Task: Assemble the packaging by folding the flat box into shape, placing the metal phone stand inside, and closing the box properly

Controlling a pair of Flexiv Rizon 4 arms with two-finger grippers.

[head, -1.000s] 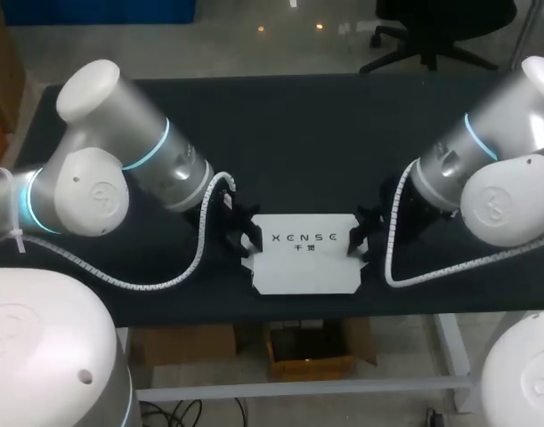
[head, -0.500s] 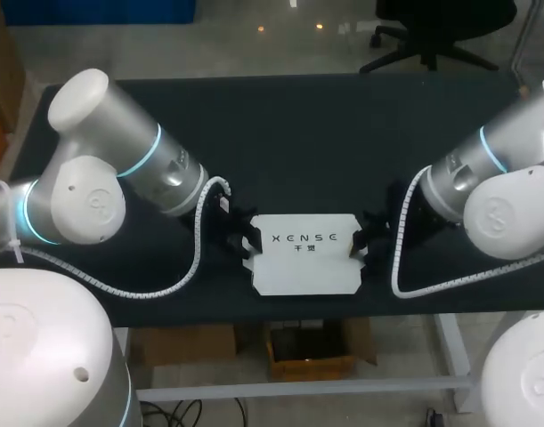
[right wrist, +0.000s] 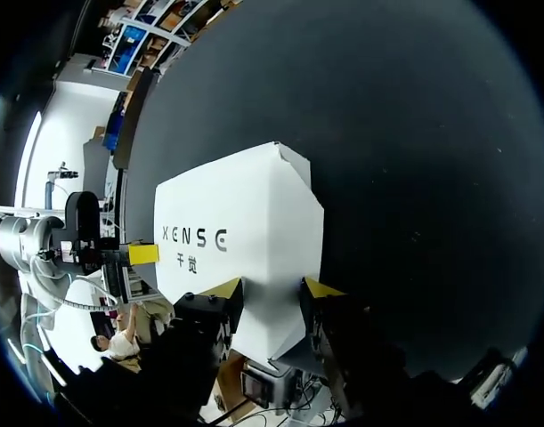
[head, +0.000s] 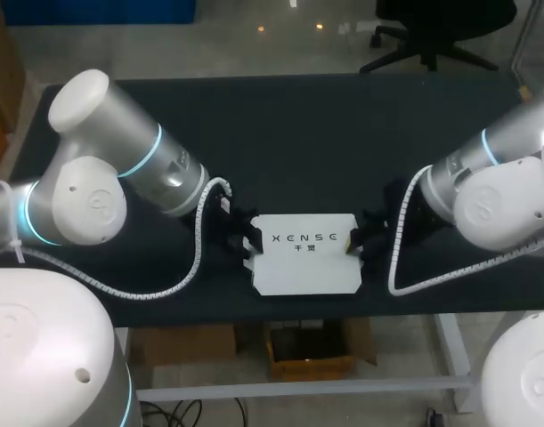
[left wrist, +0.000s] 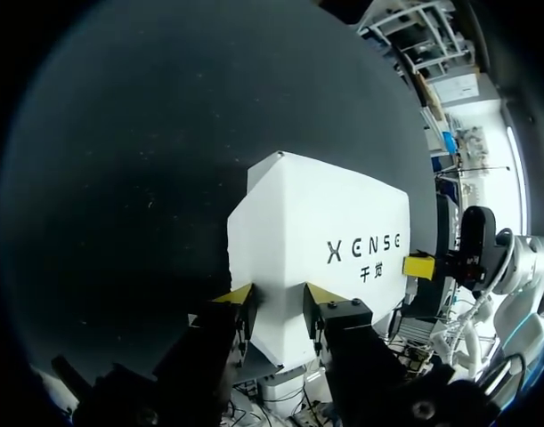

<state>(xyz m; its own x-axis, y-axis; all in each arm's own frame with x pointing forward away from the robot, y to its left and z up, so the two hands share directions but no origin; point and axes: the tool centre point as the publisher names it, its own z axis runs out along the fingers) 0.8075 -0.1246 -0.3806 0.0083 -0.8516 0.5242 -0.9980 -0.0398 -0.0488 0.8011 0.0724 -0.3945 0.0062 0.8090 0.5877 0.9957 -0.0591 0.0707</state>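
Observation:
A white box (head: 305,258) with dark print on its top lies on the black table (head: 298,133), near the front edge. My left gripper (head: 247,242) is at its left end. In the left wrist view the box (left wrist: 325,222) has its near end pinched between the two yellow tips of my left gripper (left wrist: 278,301). My right gripper (head: 353,242) is at the right end, and the right wrist view shows the box (right wrist: 245,222) held the same way by my right gripper (right wrist: 272,289). No metal phone stand shows in any view.
The table's front edge (head: 307,316) runs just below the box. Bare black tabletop stretches behind the box and to both sides, past the arms.
Both arms have swung their elbows a little, the right one lower and further out. The box and both grippers stay at the same spot.

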